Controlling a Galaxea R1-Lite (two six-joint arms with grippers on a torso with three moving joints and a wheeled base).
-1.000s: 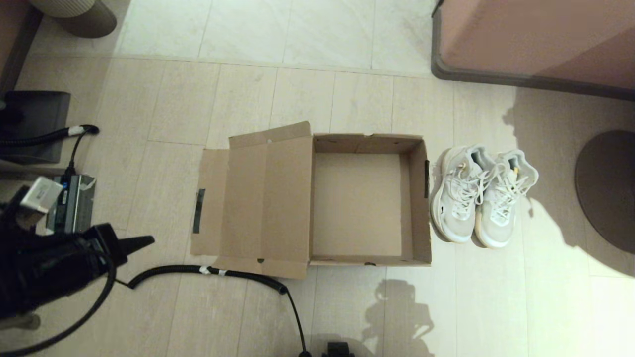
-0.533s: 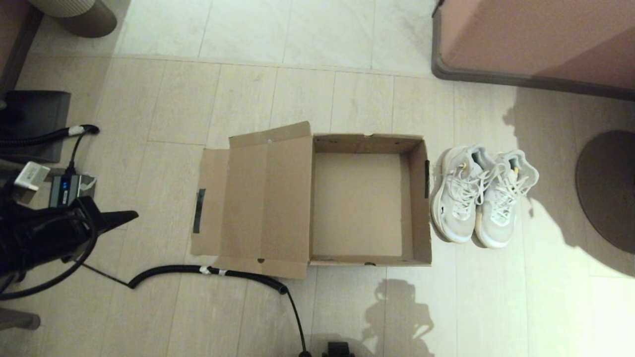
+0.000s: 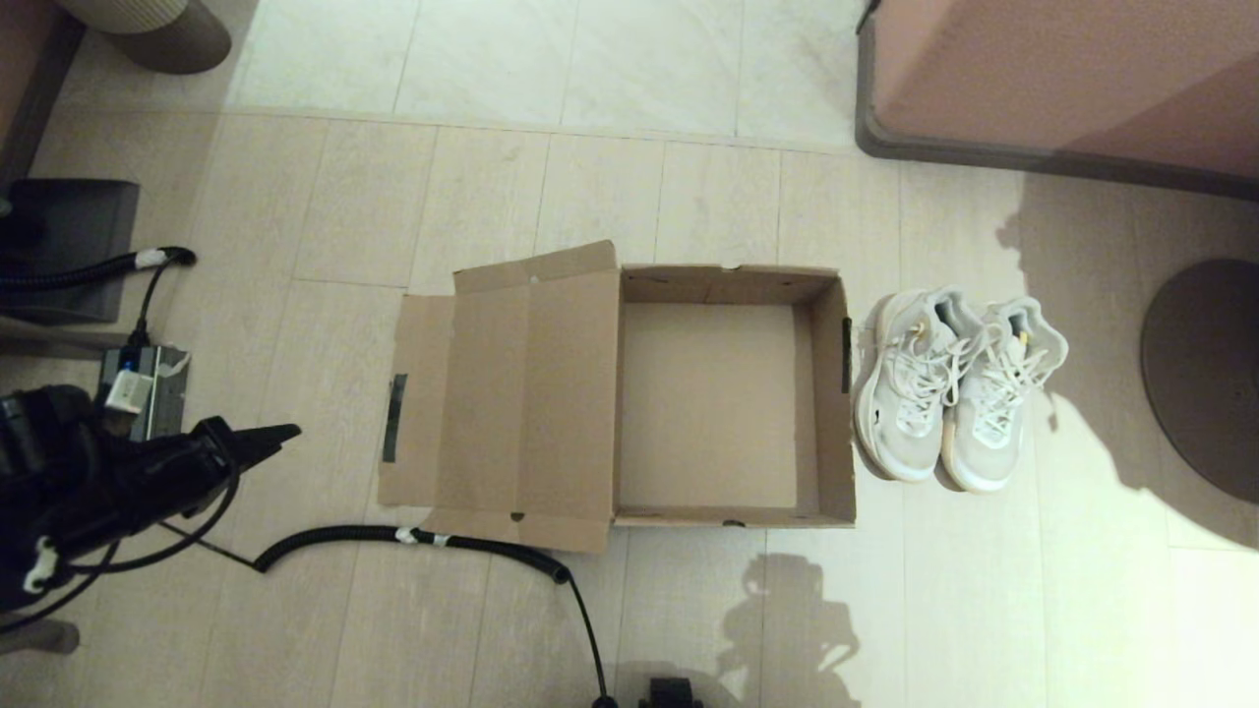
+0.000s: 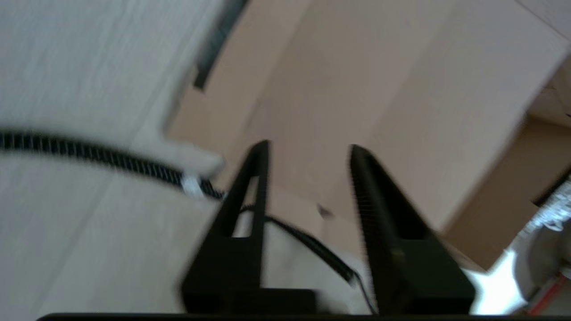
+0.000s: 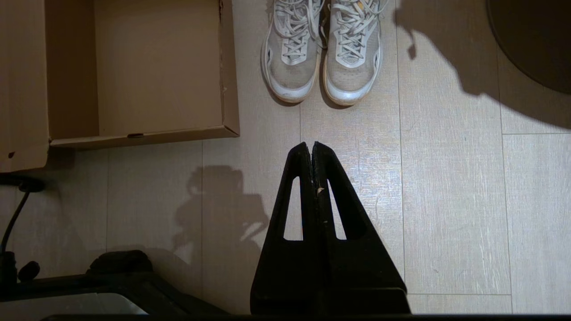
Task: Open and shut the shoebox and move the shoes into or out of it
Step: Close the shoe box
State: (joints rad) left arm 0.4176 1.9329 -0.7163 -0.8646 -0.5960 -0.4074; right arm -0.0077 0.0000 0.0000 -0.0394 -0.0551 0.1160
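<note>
The brown cardboard shoebox point(image 3: 831, 413) lies open and empty on the floor, its hinged lid point(image 3: 511, 393) folded flat to the left with a black tape strip on the flap. The pair of white sneakers point(image 3: 949, 388) stands on the floor just right of the box, apart from it, toes toward me; they also show in the right wrist view point(image 5: 321, 58). My left gripper point(image 3: 280, 435) hovers at the left, short of the lid's edge, open and holding nothing point(image 4: 308, 149). My right gripper point(image 5: 311, 146) is shut on nothing, above bare floor near the box's front right corner point(image 5: 229, 127).
A black corrugated cable point(image 3: 413, 537) runs along the floor by the lid's front edge. A dark box and electronics point(image 3: 143, 388) sit at the far left. A pink furniture piece point(image 3: 1062, 79) stands at the back right, a dark round base point(image 3: 1205, 379) at the right.
My left arm has shifted: it drew back to the left, then its gripper tip came right again toward the lid. The box and shoes have not moved.
</note>
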